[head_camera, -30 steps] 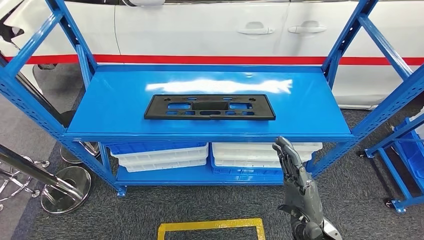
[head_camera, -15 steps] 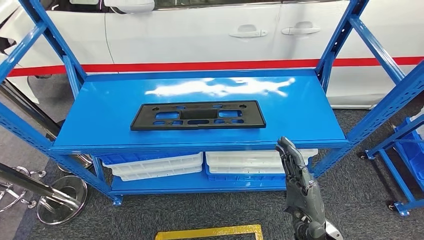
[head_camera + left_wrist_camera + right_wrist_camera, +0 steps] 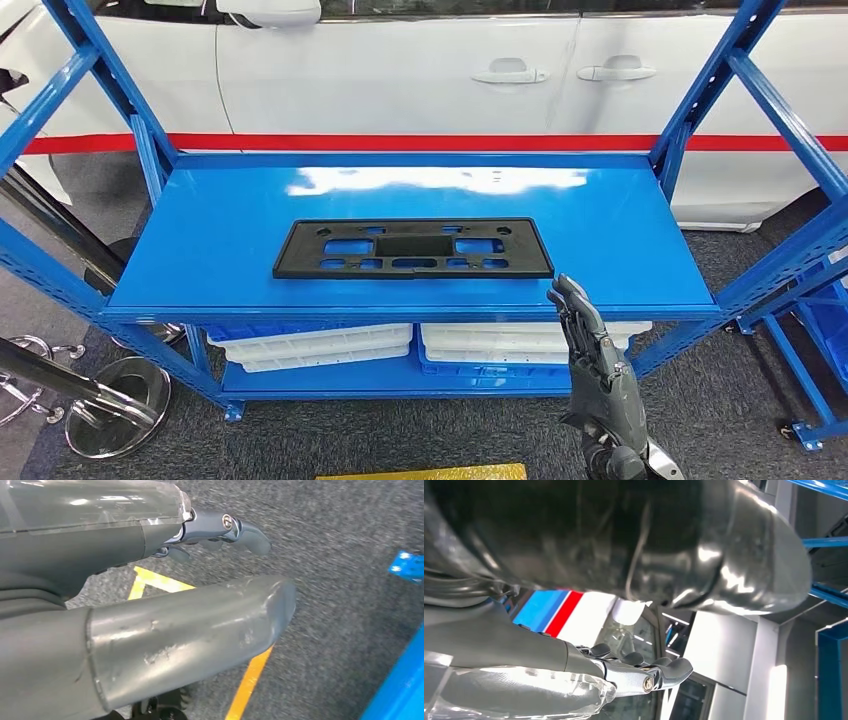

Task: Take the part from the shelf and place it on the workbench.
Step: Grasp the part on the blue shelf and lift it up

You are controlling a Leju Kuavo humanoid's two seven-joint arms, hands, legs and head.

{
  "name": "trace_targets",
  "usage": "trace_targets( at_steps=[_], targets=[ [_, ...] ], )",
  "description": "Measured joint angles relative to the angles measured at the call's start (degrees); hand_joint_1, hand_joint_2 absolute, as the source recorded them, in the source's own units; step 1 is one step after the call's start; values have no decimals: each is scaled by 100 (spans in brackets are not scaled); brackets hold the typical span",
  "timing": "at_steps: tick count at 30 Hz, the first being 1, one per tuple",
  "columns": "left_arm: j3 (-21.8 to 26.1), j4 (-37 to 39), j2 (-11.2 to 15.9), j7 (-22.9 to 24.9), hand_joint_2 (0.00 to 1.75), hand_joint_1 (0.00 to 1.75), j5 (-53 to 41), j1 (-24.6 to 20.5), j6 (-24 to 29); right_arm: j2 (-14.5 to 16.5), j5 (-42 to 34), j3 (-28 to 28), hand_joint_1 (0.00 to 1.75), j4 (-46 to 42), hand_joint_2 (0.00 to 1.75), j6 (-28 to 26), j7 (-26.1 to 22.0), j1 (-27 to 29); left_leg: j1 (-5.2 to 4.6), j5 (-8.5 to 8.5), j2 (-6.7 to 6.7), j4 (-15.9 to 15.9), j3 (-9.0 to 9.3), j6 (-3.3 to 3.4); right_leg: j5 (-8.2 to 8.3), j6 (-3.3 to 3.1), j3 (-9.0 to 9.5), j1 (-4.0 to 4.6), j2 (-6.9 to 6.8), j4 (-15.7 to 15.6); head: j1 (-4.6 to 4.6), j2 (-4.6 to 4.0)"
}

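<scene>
Part (image 3: 413,249) flat mid-shelf (image 3: 620,225), near front edge; right robot hand (image 3: 590,345) empty, seemingly spread, below.

1. Flat black rectangular plastic part with cut-outs (image 3: 413,249): lies on the top deck of the blue steel shelf (image 3: 620,225), slightly left of centre, towards the near edge.
2. White plastic trays (image 3: 318,345): stacked on the lower deck, beneath the part; a second stack sits to their right.
3. White car with a red stripe (image 3: 400,80): behind the shelf.
4. Right hand (image 3: 590,375): near of the shelf's front edge, right of the part.
5. Chrome stand base (image 3: 115,392): on the floor, near left.
6. Left hand (image 3: 150,630): above grey carpet and yellow floor tape (image 3: 247,687).
</scene>
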Motion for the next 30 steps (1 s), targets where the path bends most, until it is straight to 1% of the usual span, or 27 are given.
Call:
trace_targets(
  at_steps=[1, 2, 3, 5, 6, 7, 8, 9, 10, 11, 12, 13, 14, 15, 16, 17, 18, 20, 21, 22, 23, 25, 26, 27, 28, 29, 30],
  targets=[
    [1, 1, -1, -3, 0, 0, -1, -6, -1, 0, 2, 1, 0, 3, 0, 0, 3, -3, -6, -31, -5, -6, 23, -31, 97, -27, 91, 18, -6, -253, -2, 0],
    [2, 1, -1, -5, 0, 0, -2, -11, -2, 0, 4, 1, 0, 5, 0, -1, 5, -5, -12, -53, -8, -18, 28, -64, 99, -55, 129, 38, -8, -368, -3, 0],
    [3, 1, -2, -10, 0, 0, -2, -22, -3, 0, 7, 2, 0, 8, 0, -1, 8, -6, -17, -67, -7, -32, 37, -97, 65, -80, 142, 57, -3, -397, -4, 0],
    [3, 1, -4, -20, 0, 0, -5, -34, -7, 0, 14, 3, 0, 7, 0, -2, 8, -8, -9, -114, 4, -34, 73, -163, 38, -145, 188, 38, 13, -452, -5, 0],
    [2, 1, -5, -24, 0, 0, -7, -40, -8, 0, 17, 3, 0, 7, 0, -2, 8, -12, -2, -184, 8, 73, 48, -188, 28, -180, 226, 24, 12, -482, -6, 0],
    [2, 1, -4, -26, 0, 0, -9, -43, -9, 0, 19, 4, 0, 6, 0, -2, 7, -18, 3, -308, 8, 310, -54, -211, 17, -217, 265, 9, 7, -510, -6, 0],
    [3, 1, -3, -28, 0, 0, -9, -42, -9, 0, 21, 4, 0, 7, 0, -1, 7, -22, 10, -471, 6, 676, -240, -225, -4, -246, 295, 9, -2, -521, -7, 0],
    [3, 1, -2, -28, 0, 0, -10, -40, -10, 0, 22, 4, 0, 7, 0, -1, 9, -27, 11, -636, 5, 1104, -487, -238, -31, -269, 319, 14, -8, -522, -7, 0],
    [4, 1, -1, -28, 0, 0, -11, -34, -13, 0, 27, 4, 0, 8, 0, -1, 15, -28, 12, -739, 5, 1480, -726, -250, -61, -281, 347, 20, -9, -519, -7, 0],
    [4, 1, -1, -28, 0, 0, -14, -25, -18, 0, 32, 4, 0, 9, 0, -1, 25, -28, 12, -728, 5, 1688, -892, -256, -97, -284, 387, 25, -5, -517, -7, 0],
    [4, 1, -2, -29, 0, 0, -20, -18, -23, 0, 38, 4, 0, 9, 0, -1, 37, -29, 12, -589, 5, 1674, -955, -255, -137, -281, 439, 27, 2, -515, -7, 0],
    [4, 1, -2, -32, 0, 0, -32, -13, -29, 0, 45, 4, 0, 10, 0, 0, 55, -33, 12, -328, 5, 1420, -904, -244, -186, -272, 508, 28, 9, -513, -7, 0],
    [4, 1, -2, -35, 0, 0, -44, -12, -34, 0, 50, 5, 0, 10, 0, 2, 73, -39, 11, -36, 5, 1045, -789, -224, -236, -259, 576, 28, 13, -513, -7, 0],
    [5, 2, -1, -40, 0, 0, -56, -11, -40, 0, 55, 7, 0, 15, 0, 5, 91, -51, -4, 179, 3, 687, -661, -201, -287, -234, 630, 38, 17, -509, -7, 0],
    [6, 2, -1, -45, 0, 0, -67, -16, -47, 0, 61, 10, 0, 21, 0, 16, 114, -65, -18, 298, 2, 392, -551, -172, -327, -207, 662, 46, 21, -503, -7, 0],
    [7, 3, -2, -50, 0, 0, -75, -24, -54, 0, 66, 16, 0, 30, 0, 38, 142, -80, -34, 315, -2, 248, -497, -147, -349, -179, 671, 52, 24, -507, -7, 0],
    [8, 3, -2, -55, 0, 0, -81, -32, -60, 0, 70, 26, 0, 44, 0, 67, 172, -100, -50, 275, -5, 192, -472, -122, -361, -151, 672, 56, 26, -520, -7, 0],
    [8, 3, -2, -60, 0, 0, -100, -45, -72, -1, 80, 62, 0, 76, 0, 146, 235, -153, -32, 256, -7, 129, -443, -68, -382, -103, 687, 52, 21, -547, -6, 0],
    [8, 3, -3, -61, 0, 0, -109, -44, -78, -2, 82, 87, 0, 95, 0, 176, 257, -186, -15, 249, -4, 98, -415, -33, -435, -80, 666, 50, 16, -475, -5, 0],
    [8, 3, -5, -62, 0, 0, -117, -46, -85, -4, 85, 115, 0, 117, 0, 199, 276, -217, 3, 242, 0, 68, -383, 3, -537, -57, 578, 48, 11, -277, -5, 0],
    [8, 3, -7, -62, 0, 0, -122, -49, -91, -6, 85, 138, 0, 144, 0, 214, 296, -238, 13, 227, 4, 51, -351, 35, -683, -36, 406, 36, 7, 56, -5, 0],
    [8, 3, -7, -63, 0, 0, -133, -54, -98, -9, 85, 188, 0, 221, 0, 275, 354, -271, 11, 175, 5, 50, -301, 72, -956, 3, -102, 18, 6, 888, -5, 0],
    [8, 3, -7, -62, 0, 0, -145, -54, -100, -10, 84, 226, 0, 279, 0, 330, 399, -292, 10, 143, 3, 51, -266, 74, -966, 19, -314, 6, 5, 1159, -5, 0],
    [8, 3, -7, -59, 0, 0, -162, -53, -101, -11, 84, 277, 0, 349, 0, 403, 460, -325, 11, 108, -1, 53, -218, 67, -847, 28, -427, -4, 4, 1213, -4, 0],
    [8, 3, -7, -54, 0, 0, -183, -54, -101, -13, 84, 344, 0, 436, 0, 488, 533, -376, 13, 67, -6, 53, -154, 53, -600, 29, -421, -13, 2, 1025, -4, 0],
    [8, 3, -8, -47, 0, 0, -211, -55, -102, -13, 85, 417, 0, 532, 0, 571, 607, -444, 15, 23, -12, 52, -85, 32, -290, 18, -326, -18, 1, 666, -4, 0],
    [7, 4, -8, -37, 0, 0, -240, -57, -104, -13, 89, 498, 0, 645, 0, 652, 680, -541, 17, -19, -15, 45, -29, 5, -42, -6, -204, -15, 2, 301, -4, 0]
  ],
)
